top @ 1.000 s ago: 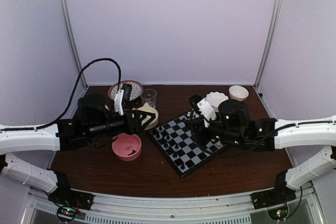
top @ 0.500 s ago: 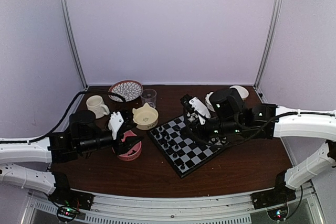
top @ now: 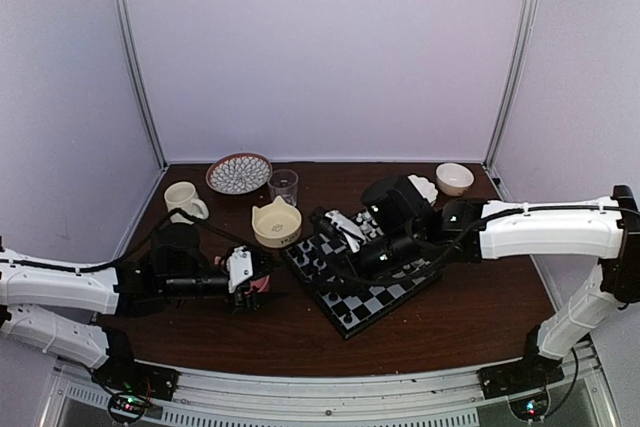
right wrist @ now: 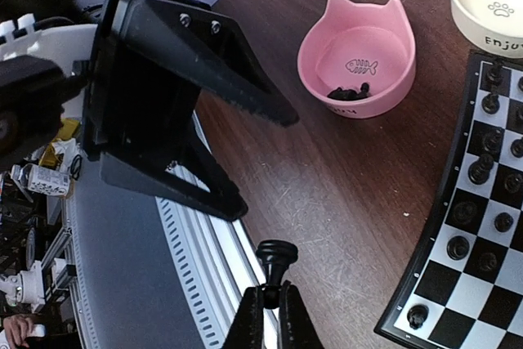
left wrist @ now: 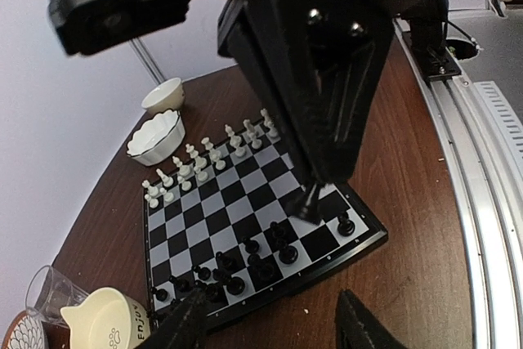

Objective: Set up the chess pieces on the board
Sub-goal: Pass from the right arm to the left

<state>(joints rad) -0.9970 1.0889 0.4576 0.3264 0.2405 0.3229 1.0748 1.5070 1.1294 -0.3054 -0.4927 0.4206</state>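
placing one black chessman (right wrist: 276,256) on the board (top: 378,299) is the step in hand. the right jaws are fully closed on that black chessman, gripped by its upper end and tilted, wide base sticking out, at the bottom centre of the right wrist view. in the overhead view the right arm (top: 540,230) reaches across the board toward its upper left corner. the left jaws stand partly apart with nothing between them, low by the pink bowl (right wrist: 392,46); that bowl holds a small heap of black chessmen (right wrist: 346,91) not yet set out. next move, as a judgement: bring the held piece to the open left jaws, let them close on it, then release. risk: the black chessmen on the board stand close together. white chessmen (left wrist: 204,159) fill its upper rows in the left wrist view. cream bowl (top: 276,224), mug (top: 184,199), glass (top: 284,186), patterned plate (top: 238,172), scalloped white bowl (left wrist: 155,138) and small pale bowl (top: 454,178) sit on the bench (top: 470,322), off the path; the left arm (top: 60,282) lies near the board's left corner.
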